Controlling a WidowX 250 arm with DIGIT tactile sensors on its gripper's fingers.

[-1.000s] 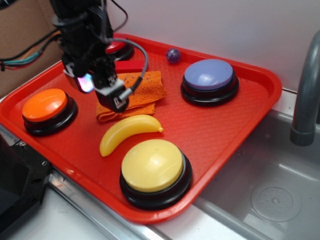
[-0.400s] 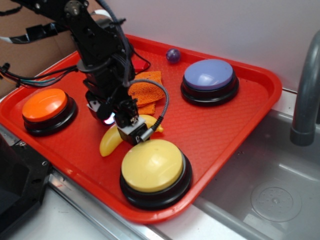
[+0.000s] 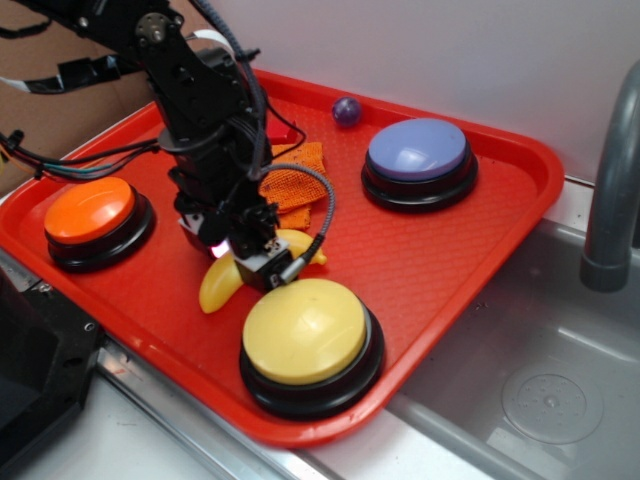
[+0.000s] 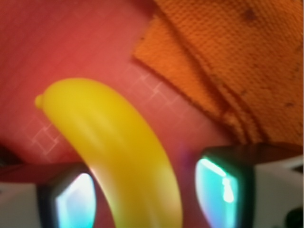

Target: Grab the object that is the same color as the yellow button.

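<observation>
While the orange button (image 3: 89,212) sits at the left end of the red tray (image 3: 440,262), the gripper (image 3: 248,256) is lowered over the toy banana (image 3: 222,283), just beside it. In the wrist view the banana (image 4: 114,152) lies between the two fingers (image 4: 223,187), which are spread apart with a gap on each side. The orange cloth (image 3: 296,186) is behind the banana. The yellow button (image 3: 305,332) stands near the front edge, touching nothing, and the blue-lilac button (image 3: 417,151) is at the far right.
</observation>
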